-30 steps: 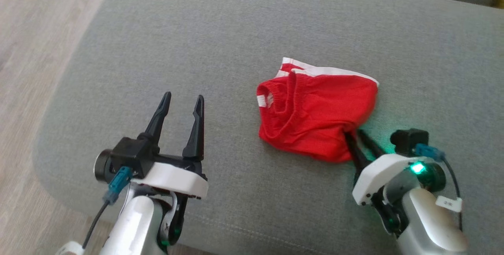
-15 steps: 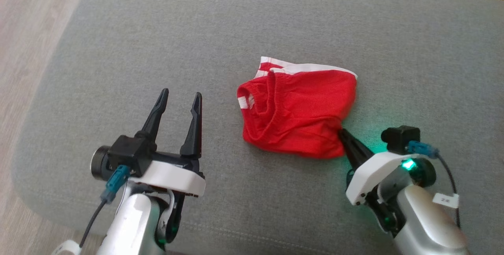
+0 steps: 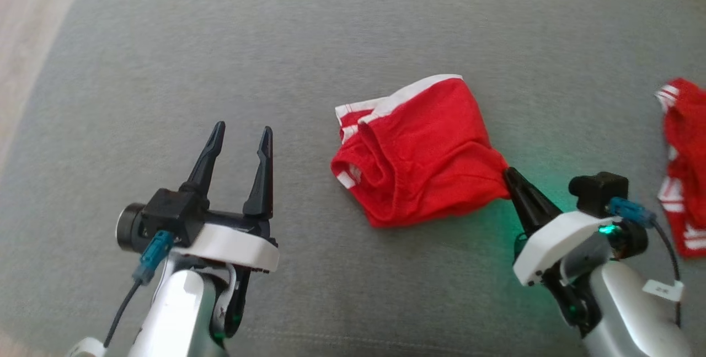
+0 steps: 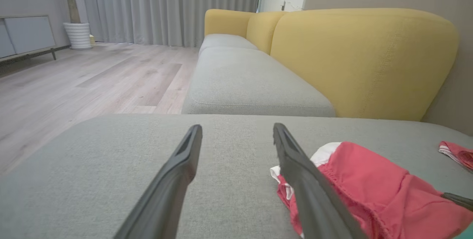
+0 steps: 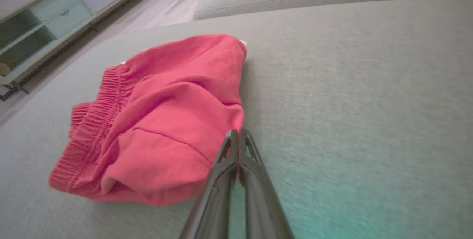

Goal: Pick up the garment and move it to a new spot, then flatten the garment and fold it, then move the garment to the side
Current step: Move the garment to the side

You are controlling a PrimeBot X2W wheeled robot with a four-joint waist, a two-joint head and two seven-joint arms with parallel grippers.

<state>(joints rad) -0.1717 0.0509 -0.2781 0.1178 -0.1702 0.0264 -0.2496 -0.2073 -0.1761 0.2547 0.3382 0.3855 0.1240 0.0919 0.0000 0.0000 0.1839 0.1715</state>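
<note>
- Folds of the bunched red garment (image 3: 419, 153) hide its lower layers; it lies mid-cushion on the grey sofa seat (image 3: 165, 70).
- Right gripper (image 3: 508, 173) pinches the garment's near-right corner, fingers pressed together.
- Left gripper (image 3: 243, 127) spread, empty, well left of it.
- White tag (image 3: 662, 289) on the right arm (image 3: 623, 313): writing unreadable.
- Second red garment (image 3: 681, 164) cut off at the right edge; yellow backrest (image 4: 362, 58) behind.

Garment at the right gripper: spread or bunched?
Bunched: the garment lies rumpled on the cushion, waistband curled over, its corner pinched in the shut right gripper.
</note>
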